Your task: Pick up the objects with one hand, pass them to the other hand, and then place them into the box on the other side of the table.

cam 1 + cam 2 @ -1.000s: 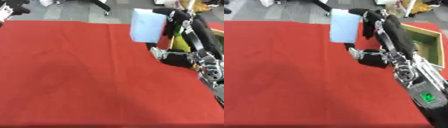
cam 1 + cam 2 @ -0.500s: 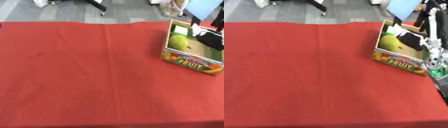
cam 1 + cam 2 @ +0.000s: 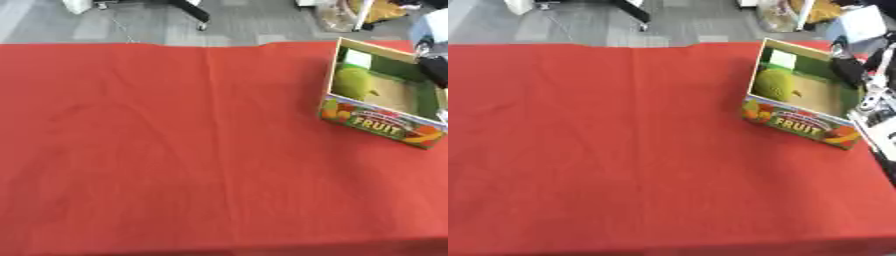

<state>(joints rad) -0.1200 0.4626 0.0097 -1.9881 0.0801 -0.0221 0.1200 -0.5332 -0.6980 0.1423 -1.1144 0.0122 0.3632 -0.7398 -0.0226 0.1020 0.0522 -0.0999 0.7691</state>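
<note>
My right hand [image 3: 846, 67], fingers too blurred to read, carries a pale blue object [image 3: 857, 24] at the far right, just beyond the fruit box [image 3: 798, 125], which lies nearer-left.

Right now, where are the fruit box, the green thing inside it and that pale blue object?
fruit box [image 3: 378, 125], left eye view, on its printed front wall.
green thing [image 3: 773, 85], right eye view, on its rounded middle.
pale blue object [image 3: 857, 24], right eye view, on its flat face.
</note>
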